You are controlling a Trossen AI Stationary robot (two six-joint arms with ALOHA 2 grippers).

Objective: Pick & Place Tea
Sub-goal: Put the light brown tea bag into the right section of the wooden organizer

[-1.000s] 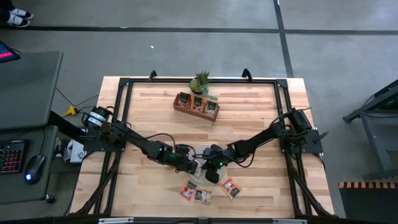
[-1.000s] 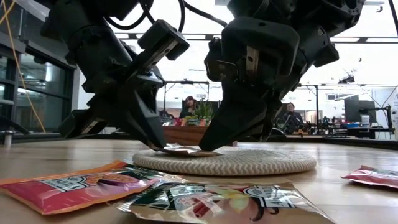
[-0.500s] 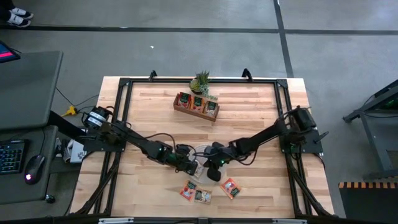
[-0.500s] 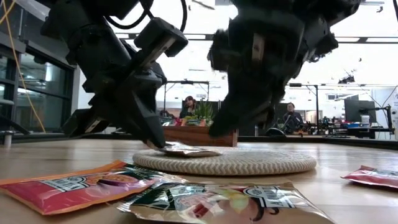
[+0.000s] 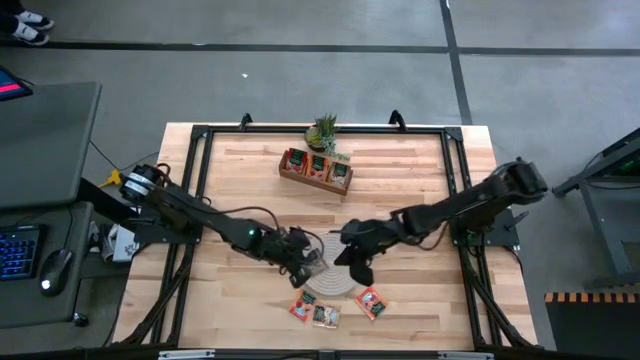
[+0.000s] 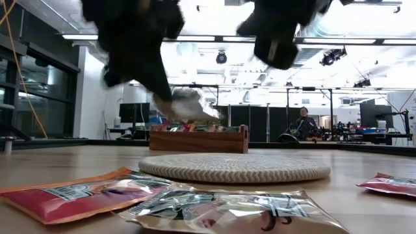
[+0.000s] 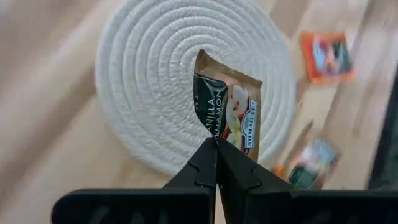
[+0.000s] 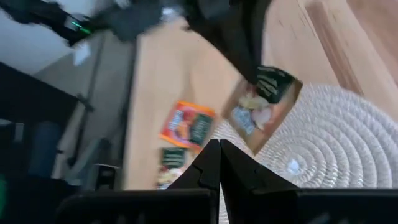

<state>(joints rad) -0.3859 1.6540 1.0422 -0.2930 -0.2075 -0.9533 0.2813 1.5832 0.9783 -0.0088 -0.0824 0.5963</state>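
I judge the job partly done. My left claw (image 7: 216, 144) is pinched shut on one edge of a beige tea sachet (image 7: 229, 106), which hangs in the air just above the round mat (image 7: 143, 81), clear of its weave. My right claw (image 8: 219, 149) is closed on nothing and is lifted over the mat, on the side away from my left arm.

The wooden tray (image 5: 315, 168), well beyond the mat toward the small plant (image 5: 323, 130), already has sachets standing in all three compartments, though how many is too small to tell.

Three more sachets lie flat on the counter (image 5: 400, 180) just on the near side of the mat: a pair touching each other (image 5: 314, 310) and one alone (image 5: 370, 301). The lifted sachet and those three are left to go, I reckon into the tray.
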